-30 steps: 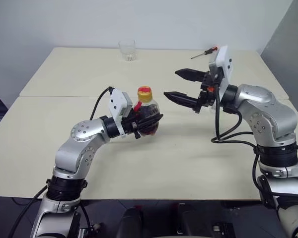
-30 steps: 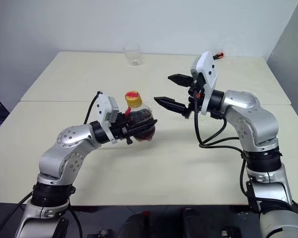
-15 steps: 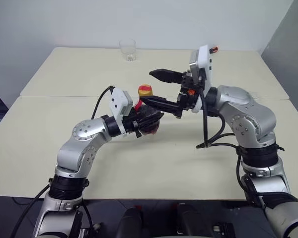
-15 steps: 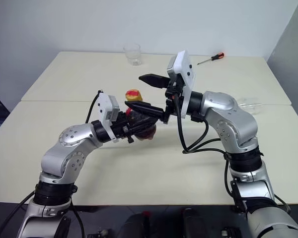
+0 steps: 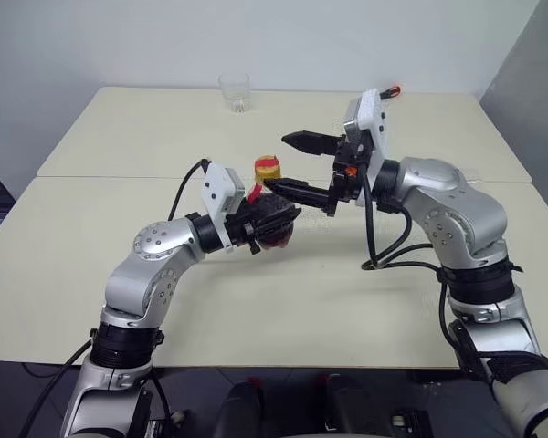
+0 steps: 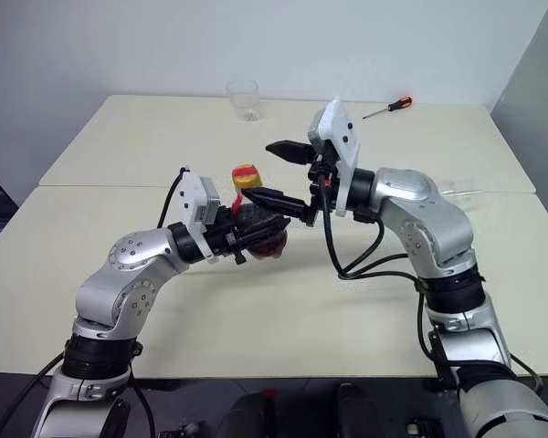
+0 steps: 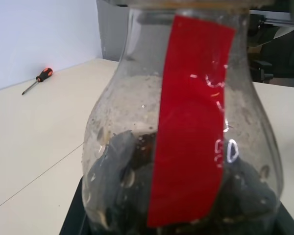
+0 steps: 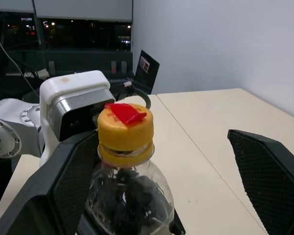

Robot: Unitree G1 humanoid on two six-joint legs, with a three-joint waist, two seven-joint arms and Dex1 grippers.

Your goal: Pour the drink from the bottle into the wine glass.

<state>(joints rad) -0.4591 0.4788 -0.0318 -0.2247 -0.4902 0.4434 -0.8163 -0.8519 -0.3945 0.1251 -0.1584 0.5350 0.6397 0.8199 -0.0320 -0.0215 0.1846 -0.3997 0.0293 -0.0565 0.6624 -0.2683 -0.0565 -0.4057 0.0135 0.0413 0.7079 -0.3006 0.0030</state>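
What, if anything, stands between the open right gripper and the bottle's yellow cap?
Nothing visible does. The right gripper has its jaws spread on either side of the yellow cap, with only open air between. The bottle sits upright in the left gripper, held by its body, so the cap is clear.

bottle (image 5: pixel 267 208) mid-table | tumbler (image 5: pixel 235 92) far behind | screwdriver (image 6: pixel 389 107) rear right

Silver jointed arms, white wrist boxes, black cables, each gripper (image 5: pixel 301 164) black-fingered.
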